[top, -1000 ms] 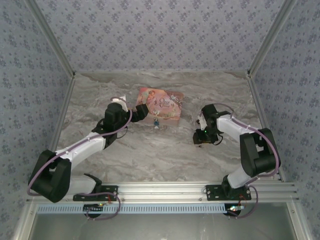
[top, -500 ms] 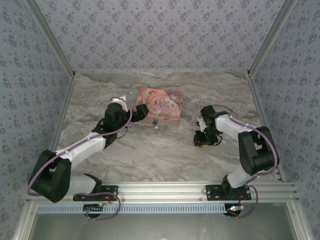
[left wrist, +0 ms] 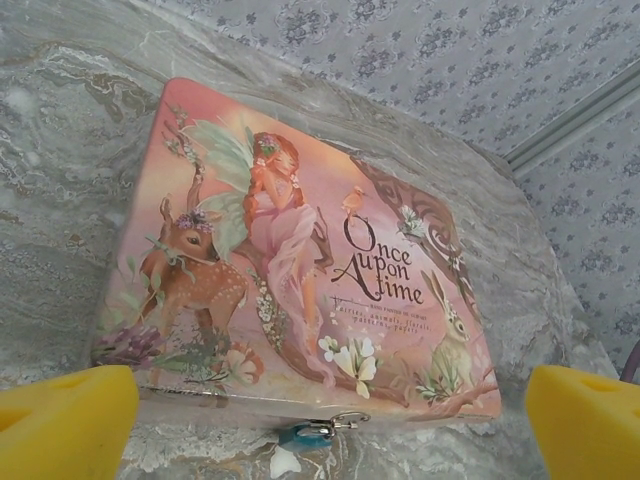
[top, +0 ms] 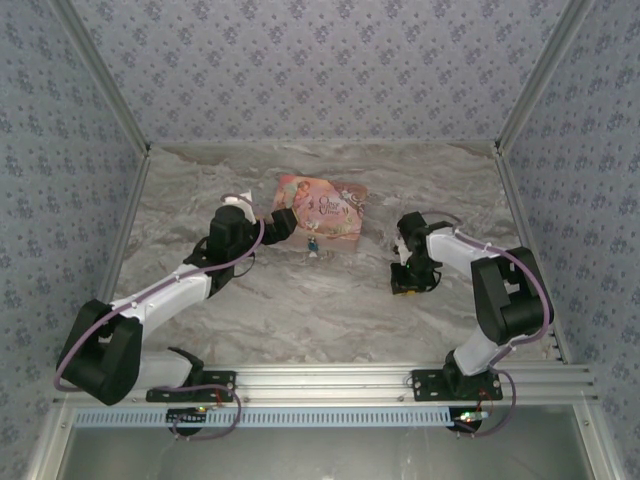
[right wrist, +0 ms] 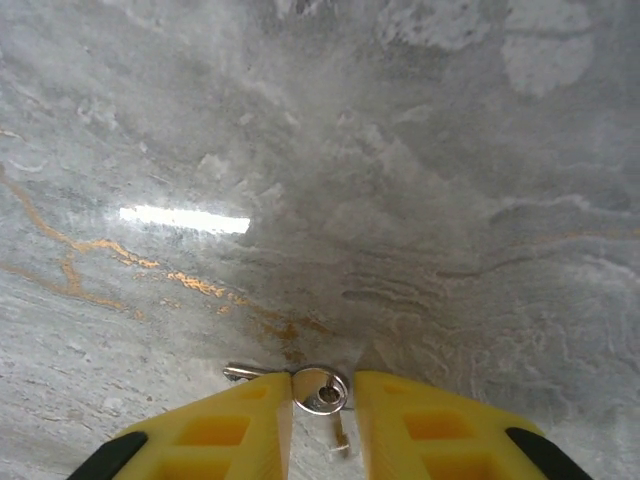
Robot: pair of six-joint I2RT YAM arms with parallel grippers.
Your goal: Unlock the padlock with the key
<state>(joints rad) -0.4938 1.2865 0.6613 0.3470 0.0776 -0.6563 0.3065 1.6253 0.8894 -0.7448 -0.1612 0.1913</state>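
Note:
The padlock (left wrist: 305, 433) is tiny, bluish and metallic, and hangs at the front edge of the pink picture-printed box (left wrist: 300, 250); from above the padlock (top: 312, 245) sits just in front of the box (top: 322, 209). My left gripper (top: 285, 222) hovers just left of it, open wide, its yellow pads (left wrist: 70, 420) at the frame's lower corners. The small silver key (right wrist: 320, 390) lies on its ring on the table. My right gripper (right wrist: 322, 400) points down over it, jaws narrowed around the key. One finger touches the ring and a small gap remains at the other.
The marble-patterned tabletop (top: 320, 300) is enclosed by patterned walls and aluminium frame rails (top: 515, 215). The right gripper (top: 405, 283) stands to the right of the box, some way from the padlock.
My right gripper's jaws have narrowed around the key, and its wrist has shifted slightly left. The left arm, box and padlock have not moved.

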